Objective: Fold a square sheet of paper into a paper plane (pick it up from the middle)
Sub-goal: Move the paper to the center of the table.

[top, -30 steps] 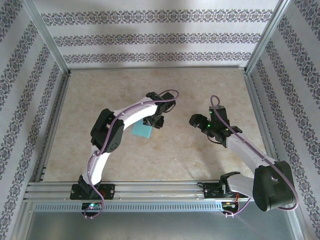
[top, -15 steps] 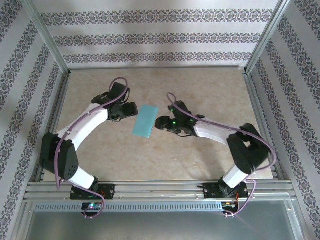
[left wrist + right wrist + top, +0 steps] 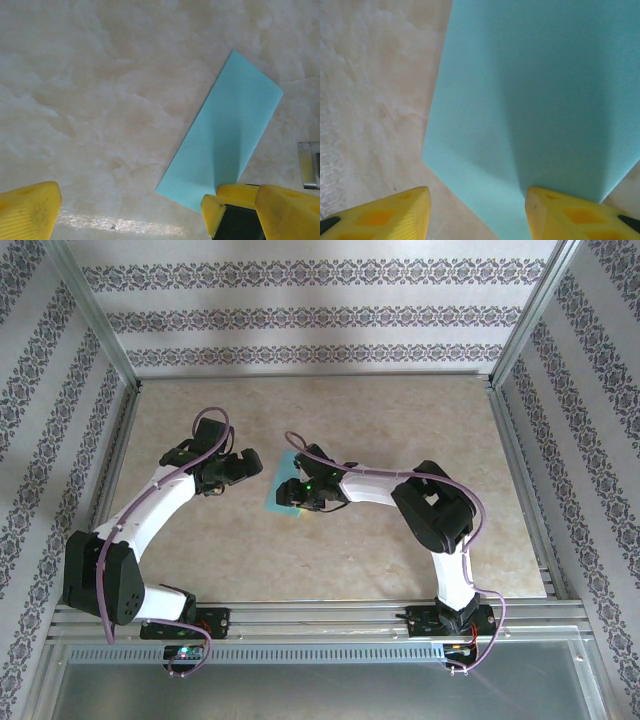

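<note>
Open beige marbled tabletop (image 3: pixel 420 420) surrounds the flat teal paper rectangle (image 3: pixel 225 145), edges crisp. Left gripper (image 3: pixel 130 215) gapes wide beside it; right gripper (image 3: pixel 477 215) stands part-open over one corner.

left fingers (image 3: pixel 27 210) spread and withdrawn, right fingers (image 3: pixel 385 215) over paper (image 3: pixel 227 140)

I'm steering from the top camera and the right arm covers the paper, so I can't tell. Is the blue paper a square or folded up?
Observer: The left wrist camera shows the sheet of paper as a long rectangle, not a square, lying flat on the table.
Operator: Is the right gripper pinching it?
Observer: Not that I can see. In the right wrist view the right gripper has its jaws apart, with the paper's near end lying below and between them.
Operator: And the left one?
Observer: The left gripper is wide open and empty, with one jaw by the paper's near end.
</note>
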Controlling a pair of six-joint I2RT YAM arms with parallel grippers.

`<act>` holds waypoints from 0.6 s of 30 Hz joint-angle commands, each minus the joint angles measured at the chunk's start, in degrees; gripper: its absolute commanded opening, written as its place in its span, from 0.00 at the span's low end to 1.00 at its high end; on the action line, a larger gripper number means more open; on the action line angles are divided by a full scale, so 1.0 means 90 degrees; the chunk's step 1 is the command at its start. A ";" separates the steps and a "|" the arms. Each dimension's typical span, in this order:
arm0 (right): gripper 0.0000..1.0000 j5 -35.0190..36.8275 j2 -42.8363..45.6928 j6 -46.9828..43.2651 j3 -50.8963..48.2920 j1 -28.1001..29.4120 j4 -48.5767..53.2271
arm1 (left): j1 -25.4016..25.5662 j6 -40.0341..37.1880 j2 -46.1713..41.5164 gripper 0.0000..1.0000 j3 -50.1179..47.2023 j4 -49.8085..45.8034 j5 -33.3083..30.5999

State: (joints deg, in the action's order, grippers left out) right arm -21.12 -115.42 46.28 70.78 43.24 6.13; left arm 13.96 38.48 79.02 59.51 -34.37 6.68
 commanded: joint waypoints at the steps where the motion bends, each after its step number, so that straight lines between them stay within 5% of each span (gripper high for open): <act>1: 0.56 -0.0009 0.0091 -0.0475 -0.0229 -0.0119 0.0712 | -0.0098 -0.0037 -0.0005 1.00 0.0011 0.0204 0.0201; 11: 0.57 -0.1012 0.0990 -0.3269 -0.1367 -0.1247 0.2174 | -0.0105 -0.0175 0.0322 1.00 0.0003 0.0590 0.1170; 14: 0.60 -0.1222 0.1539 -0.3037 -0.1168 -0.1270 0.2258 | -0.0101 -0.0042 0.0432 1.00 -0.0066 0.0819 0.1564; 18: 0.65 -0.0431 0.2188 -0.1882 -0.1122 -0.1309 0.1784 | -0.0099 0.0276 0.0547 1.00 -0.0338 0.1480 0.2296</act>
State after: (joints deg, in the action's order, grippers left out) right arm -29.26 -100.05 24.45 60.45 31.38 22.20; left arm 13.74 38.74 83.20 58.19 -26.83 21.23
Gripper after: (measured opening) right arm 0.645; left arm 0.994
